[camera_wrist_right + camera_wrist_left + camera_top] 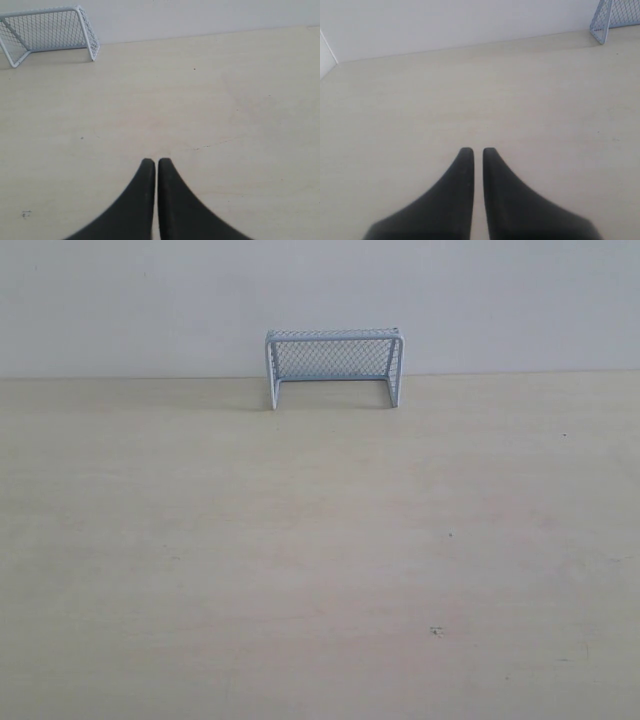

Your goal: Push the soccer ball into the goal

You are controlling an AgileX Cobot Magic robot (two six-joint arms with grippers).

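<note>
The goal (334,368), a small pale blue-white frame with fine mesh netting, stands at the table's far edge against the wall, its mouth facing the camera. One corner of the goal (610,19) shows in the left wrist view, and most of the goal (49,33) in the right wrist view. The soccer ball is out of view in every frame. My left gripper (474,151) is shut, with only a thin slit between its black fingers and nothing in it. My right gripper (152,161) is also shut and holds nothing. Neither gripper appears in the exterior view.
The pale wooden table (320,560) runs back to a white wall (320,290). A few small dark specks (437,630) mark the tabletop. A wall corner (327,50) rises at the table's left side.
</note>
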